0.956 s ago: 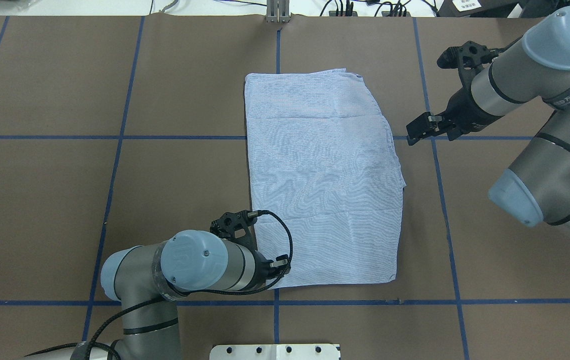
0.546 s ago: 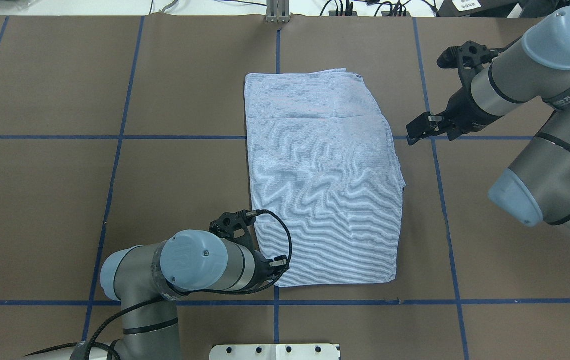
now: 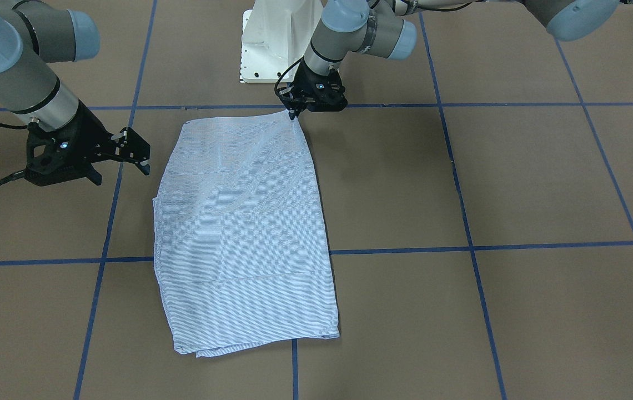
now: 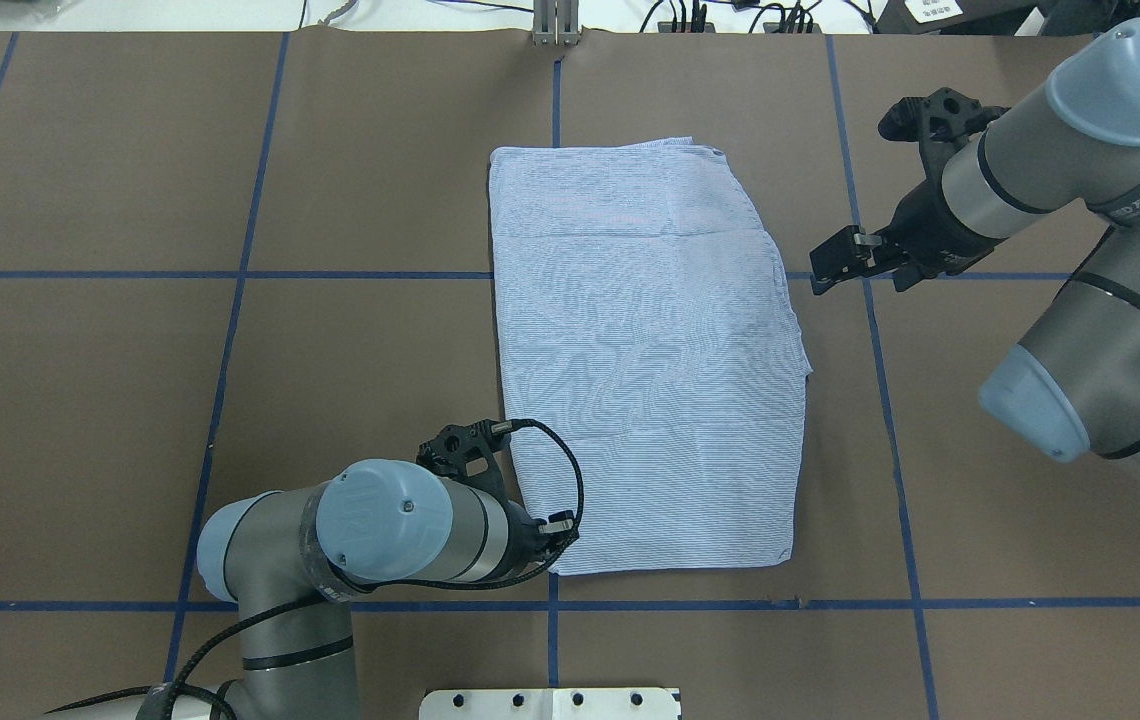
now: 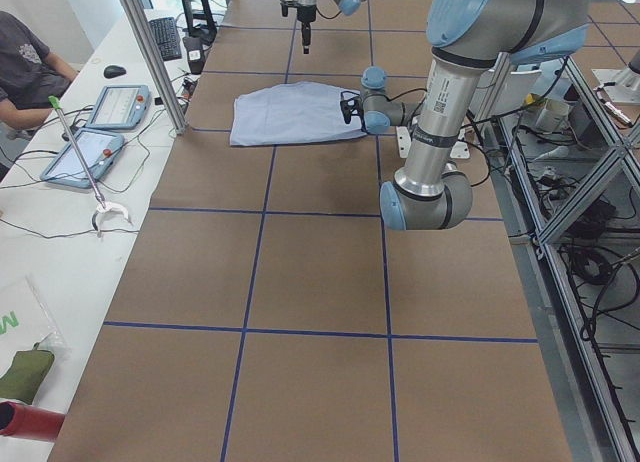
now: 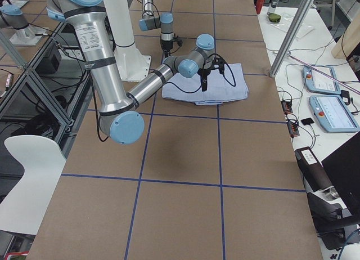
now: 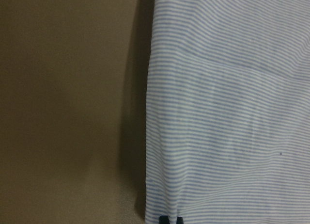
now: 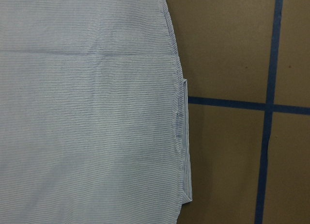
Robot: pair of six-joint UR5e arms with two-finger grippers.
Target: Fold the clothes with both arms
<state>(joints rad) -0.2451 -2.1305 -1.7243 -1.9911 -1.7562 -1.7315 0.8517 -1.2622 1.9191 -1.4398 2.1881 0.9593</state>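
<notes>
The clothes are one striped light-blue shirt (image 4: 645,350) (image 3: 244,222), folded into a tall rectangle and lying flat mid-table. My left gripper (image 4: 548,548) (image 3: 294,113) points down at the shirt's corner nearest the robot on its left side. It is shut on that corner, and the left wrist view shows both fingertips (image 7: 164,220) close together on the cloth edge (image 7: 227,112). My right gripper (image 4: 823,265) (image 3: 137,150) hovers open just off the shirt's right edge, holding nothing. Its wrist view shows that edge with a folded hem (image 8: 184,136).
Blue tape lines (image 4: 230,275) grid the brown table. The white pedestal base (image 4: 550,703) (image 3: 272,44) stands at the robot's edge. Beyond the far edge run an aluminium post (image 5: 150,52), cables and two tablets (image 5: 100,122), with a seated person (image 5: 25,62) there.
The shirt's near-left corner has drawn slightly inward under my left gripper. The right arm has shifted a little, its gripper still open beside the shirt.
</notes>
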